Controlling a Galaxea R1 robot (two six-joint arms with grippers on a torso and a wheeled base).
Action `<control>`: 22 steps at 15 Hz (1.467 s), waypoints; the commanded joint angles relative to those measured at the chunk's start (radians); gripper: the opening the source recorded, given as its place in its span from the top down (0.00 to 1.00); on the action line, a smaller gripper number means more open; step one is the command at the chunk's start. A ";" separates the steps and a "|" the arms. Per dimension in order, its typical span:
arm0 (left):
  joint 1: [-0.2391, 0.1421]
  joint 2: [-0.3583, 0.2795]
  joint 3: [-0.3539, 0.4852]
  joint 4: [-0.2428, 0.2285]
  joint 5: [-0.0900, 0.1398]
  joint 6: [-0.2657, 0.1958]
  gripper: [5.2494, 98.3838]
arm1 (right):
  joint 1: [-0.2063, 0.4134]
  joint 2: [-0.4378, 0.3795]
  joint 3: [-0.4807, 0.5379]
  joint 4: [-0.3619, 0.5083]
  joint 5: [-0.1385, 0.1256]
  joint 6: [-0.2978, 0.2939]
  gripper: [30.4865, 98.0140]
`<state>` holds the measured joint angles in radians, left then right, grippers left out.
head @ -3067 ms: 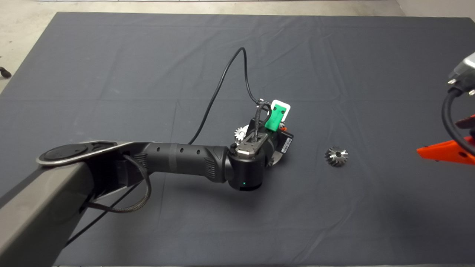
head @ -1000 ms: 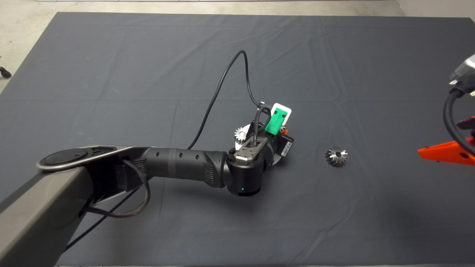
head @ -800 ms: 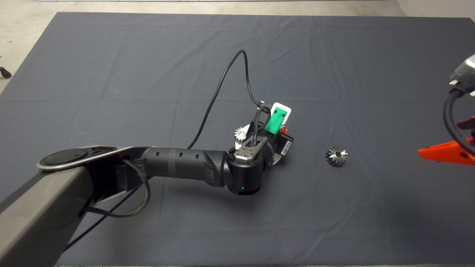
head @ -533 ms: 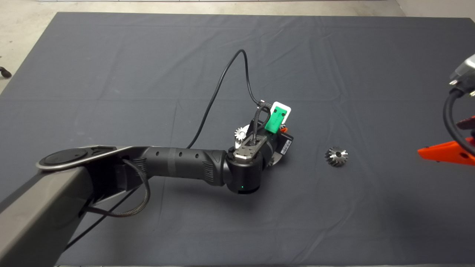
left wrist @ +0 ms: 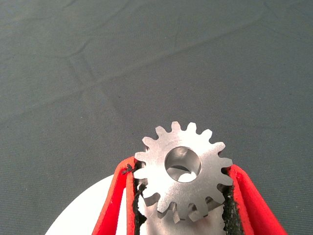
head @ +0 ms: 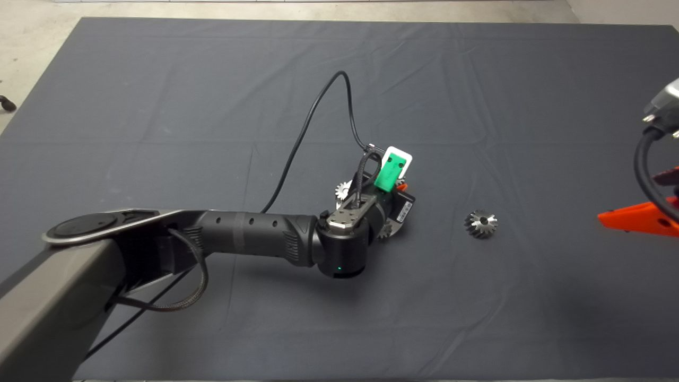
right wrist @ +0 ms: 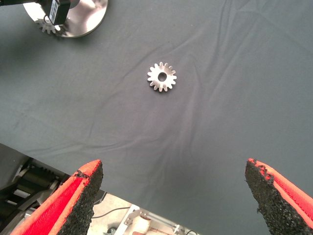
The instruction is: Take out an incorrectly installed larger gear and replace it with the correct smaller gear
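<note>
- The left gripper (left wrist: 188, 215) pinches the smaller gear (left wrist: 183, 171) between its two red fingers (left wrist: 115, 205), one finger on each side of the teeth.
- It holds the gear by the rim, I think so the round middle hole stays free to slide down onto a peg.
- The gear lies flat in the grip. Its flat face looks up at the wrist camera, and the line through its hole points down at the round metal base plate (left wrist: 80, 215) under it.
- A round gear has no long side, so only the way the hole points matters.
- In the head view the left gripper (head: 395, 185) hangs right over the base plate, and another small gear (head: 344, 189) peeks out beside it.
- The larger gear (head: 481, 223) lies on the dark mat (head: 159, 95), well to the side of the base plate. It sits flat with its hole up, so it looks already taken off.
- The right gripper (right wrist: 171, 196) waits far past the larger gear, away from the base plate. Its fingers are spread wide and hold nothing.
</note>
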<state>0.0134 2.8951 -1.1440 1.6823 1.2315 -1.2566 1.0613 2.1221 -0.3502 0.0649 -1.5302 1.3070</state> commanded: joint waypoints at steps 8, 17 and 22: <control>-0.001 -0.004 0.066 0.008 0.014 0.011 0.74 | 0.016 -0.014 0.005 0.029 -0.025 0.005 0.31; -0.001 0.008 0.012 0.008 0.011 0.011 0.74 | 0.016 -0.017 0.005 0.029 -0.025 0.005 0.31; -0.001 0.010 -0.003 0.008 0.010 0.011 0.74 | 0.016 -0.017 0.005 0.029 -0.025 0.005 0.31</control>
<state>0.0238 2.9038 -1.1357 1.6804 1.2377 -1.2509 1.0611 2.1077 -0.3496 0.0668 -1.5302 1.3070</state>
